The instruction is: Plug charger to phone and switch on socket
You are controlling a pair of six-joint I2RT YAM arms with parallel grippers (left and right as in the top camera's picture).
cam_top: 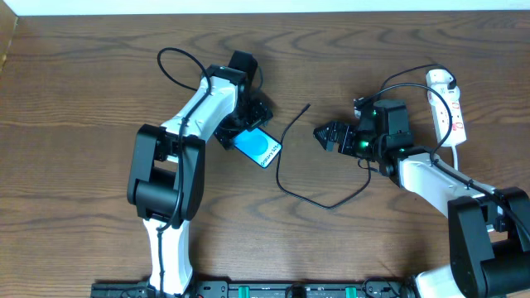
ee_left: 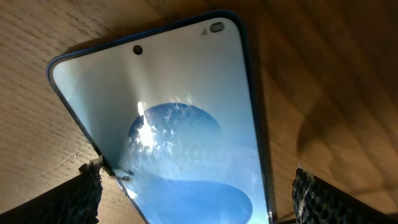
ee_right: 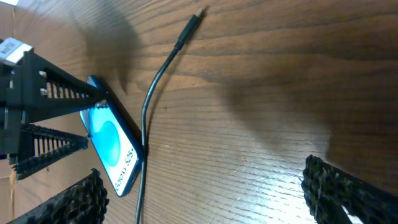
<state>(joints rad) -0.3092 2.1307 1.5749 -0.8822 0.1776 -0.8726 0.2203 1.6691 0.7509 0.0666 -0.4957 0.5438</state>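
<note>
The phone [cam_top: 261,147] lies flat on the wooden table with its blue screen lit. My left gripper [cam_top: 243,132] is open and straddles its upper left end. In the left wrist view the phone [ee_left: 186,112] fills the frame between the fingers [ee_left: 196,193]; the left finger touches its edge and the right finger stands apart. The charger [cam_top: 284,136] is a thin black cable with its plug tip [cam_top: 309,105] free on the table, right of the phone. My right gripper [cam_top: 323,135] is open and empty just right of the cable [ee_right: 149,99]. The socket [cam_top: 447,106] lies at the far right.
The black cable loops down and right [cam_top: 331,204], then back up under my right arm. A white cord [cam_top: 455,153] runs down from the socket beside the right arm. The table's far edge [cam_top: 265,12] is at the top.
</note>
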